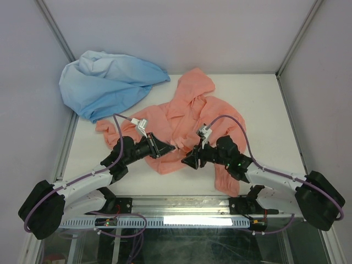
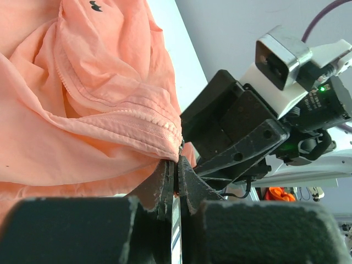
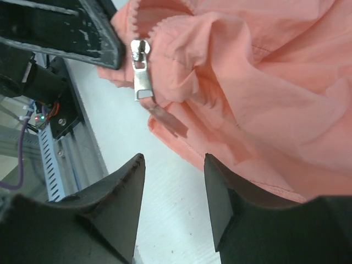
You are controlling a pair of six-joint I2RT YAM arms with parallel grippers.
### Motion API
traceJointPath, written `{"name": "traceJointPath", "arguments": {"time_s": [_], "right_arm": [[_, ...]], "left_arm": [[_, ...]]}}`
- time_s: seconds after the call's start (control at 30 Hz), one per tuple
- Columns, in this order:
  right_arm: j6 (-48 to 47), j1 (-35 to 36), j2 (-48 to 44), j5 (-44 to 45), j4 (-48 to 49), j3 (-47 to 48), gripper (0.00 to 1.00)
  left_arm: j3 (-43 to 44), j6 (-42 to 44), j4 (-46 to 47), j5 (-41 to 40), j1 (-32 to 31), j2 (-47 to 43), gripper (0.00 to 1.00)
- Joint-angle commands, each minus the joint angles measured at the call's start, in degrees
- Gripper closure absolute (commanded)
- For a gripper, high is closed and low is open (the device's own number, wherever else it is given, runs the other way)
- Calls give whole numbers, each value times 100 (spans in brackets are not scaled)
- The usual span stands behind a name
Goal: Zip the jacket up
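On the table (image 1: 258, 110), pinched jacket (image 1: 190, 113) hem in left gripper (image 2: 176, 179); right gripper (image 3: 173, 165) apart; could slip off flat little pull (image 3: 142, 77).

Left gripper (image 1: 166, 149) and right gripper (image 1: 186, 161) meet at the pink jacket (image 1: 187, 113) hem; blue garment (image 1: 104, 82) beyond

Bright, even, diffuse overhead light. Soft, faint shadows on the table (image 1: 264, 104). Glare strip on the front rail (image 1: 203, 220). Wrist views: near foreground dark, soft; jacket (image 2: 82, 126) sharp.
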Motion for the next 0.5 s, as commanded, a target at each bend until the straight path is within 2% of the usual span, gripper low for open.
{"name": "traceJointPath", "arguments": {"time_s": [0.0,0.17,0.3,0.4,0.47], "right_arm": [[-134,100,436,338,1688,-55,50],[-258,129,1053,421,2643,-102,48],[-232,152,1448,199,2935,35,51],[-150,155,1478,103,2932,41,63],[-129,155,1326,65,2681,31,79]], "left_arm": [[160,29,249,177,-56,-28,100],[168,29,223,193,-60,-45,100],[178,29,192,187,-55,-46,100],[187,28,143,154,-55,-47,100],[179,64,67,107,-62,-58,100]]}}
